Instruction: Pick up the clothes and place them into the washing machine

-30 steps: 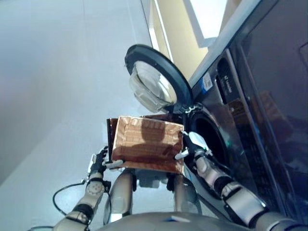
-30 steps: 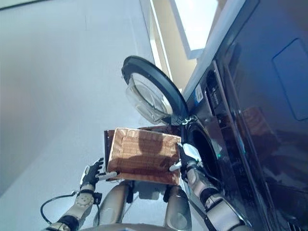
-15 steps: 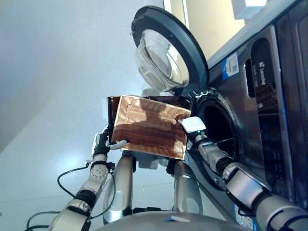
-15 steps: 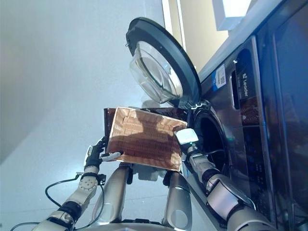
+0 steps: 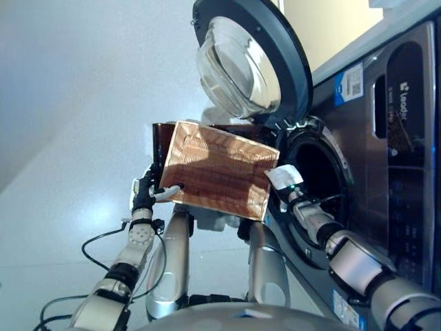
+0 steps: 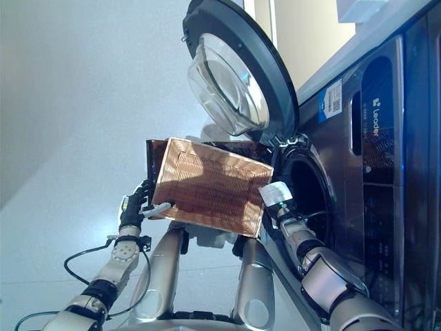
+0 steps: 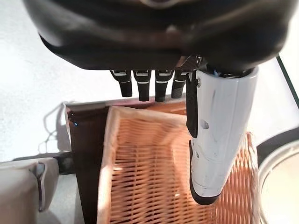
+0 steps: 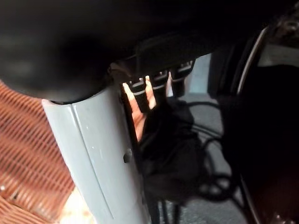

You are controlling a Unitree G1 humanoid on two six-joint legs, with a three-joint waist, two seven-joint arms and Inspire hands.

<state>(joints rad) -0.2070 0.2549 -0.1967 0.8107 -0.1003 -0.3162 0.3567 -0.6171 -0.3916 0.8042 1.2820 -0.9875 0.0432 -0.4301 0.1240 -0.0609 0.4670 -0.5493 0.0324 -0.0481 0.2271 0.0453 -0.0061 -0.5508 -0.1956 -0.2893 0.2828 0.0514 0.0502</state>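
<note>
A woven orange-brown basket (image 5: 219,169) rests on a dark brown stand between my open hands, beside the washing machine's round opening (image 5: 320,183). My left hand (image 5: 146,195) is open at its left rim, fingers (image 7: 140,86) straight outside the edge and thumb (image 7: 215,140) lying inside. My right hand (image 5: 286,181), with a white-covered thumb (image 8: 98,154), is open beside the right rim next to the opening. The basket's inside (image 7: 154,177) shows bare weave with no clothes visible. A dark mass (image 8: 175,158) lies past the right fingers; I cannot tell whether it is cloth.
The machine's round door (image 5: 251,58) with its glass bowl stands swung open above the basket. The dark front panel (image 5: 406,152) of the washing machine fills the right side. Pale floor (image 5: 69,103) spreads to the left.
The whole picture has shifted, so the camera moved. Both hands are still open beside the basket, and it sits slightly closer to the door and opening.
</note>
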